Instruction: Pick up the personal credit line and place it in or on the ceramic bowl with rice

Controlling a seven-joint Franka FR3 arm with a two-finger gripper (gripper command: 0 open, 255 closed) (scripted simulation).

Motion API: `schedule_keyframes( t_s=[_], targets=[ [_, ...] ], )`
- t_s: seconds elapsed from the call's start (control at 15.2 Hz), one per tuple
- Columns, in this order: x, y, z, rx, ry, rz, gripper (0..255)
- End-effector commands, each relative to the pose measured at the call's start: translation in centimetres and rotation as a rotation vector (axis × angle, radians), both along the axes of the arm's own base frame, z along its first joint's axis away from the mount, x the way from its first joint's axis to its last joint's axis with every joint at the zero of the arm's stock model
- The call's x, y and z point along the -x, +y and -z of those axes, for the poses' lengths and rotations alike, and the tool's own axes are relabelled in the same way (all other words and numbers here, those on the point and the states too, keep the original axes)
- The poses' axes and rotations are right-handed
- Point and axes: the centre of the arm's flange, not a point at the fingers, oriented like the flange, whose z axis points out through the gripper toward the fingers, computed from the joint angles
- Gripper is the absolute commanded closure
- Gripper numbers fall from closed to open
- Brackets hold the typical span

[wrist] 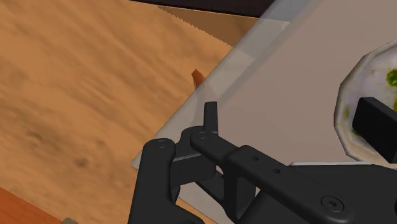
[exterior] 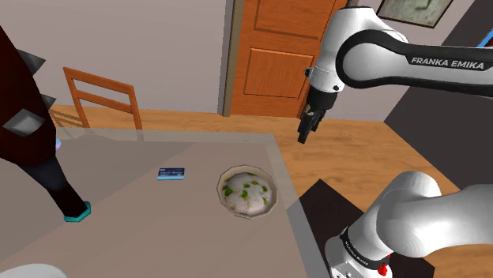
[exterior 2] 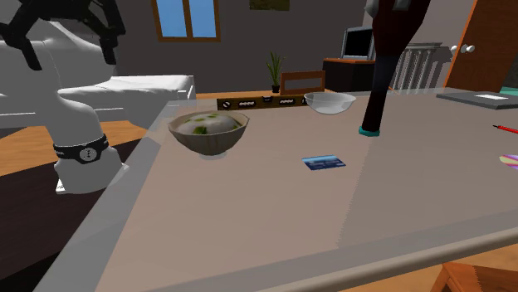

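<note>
Fingers [wrist: 210, 118] spread apart, empty, hang above the worktop [exterior: 158, 229] edge. Blue card [exterior: 171, 174] lies flat, long axis across the shoulder view, beyond the rice bowl [exterior: 248, 190] from my fingers, so I'd reach over it.

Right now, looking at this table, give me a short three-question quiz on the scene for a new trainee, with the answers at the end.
1. True or false: the blue card lies flat on the table, apart from the bowl of rice.
2. Pick one. The end effector is: A) clasping the card; B) down inside the bowl; C) up in the air, open and holding nothing.
3. Fill the gap: in the second exterior view, the card lies to the bowl's ___.

Key: 1 true; 2 C; 3 right.
</note>
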Motion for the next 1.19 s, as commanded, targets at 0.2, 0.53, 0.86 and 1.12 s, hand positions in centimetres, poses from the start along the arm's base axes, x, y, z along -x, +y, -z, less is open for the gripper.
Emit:
schedule_keyframes(
  t_s=[0.2, 0.53, 0.86, 1.12],
  targets=[
    [-3.3, 2.2, 3.9, -0.049, -0.084, -0.110, 0],
    [-6.6, 5.1, 7.4, -0.097, -0.164, -0.219, 0],
    [-9.7, 8.5, 10.4, -0.146, -0.243, -0.328, 0],
    [-12.1, 11.6, 12.6, -0.184, -0.307, -0.415, 0]
  ],
)
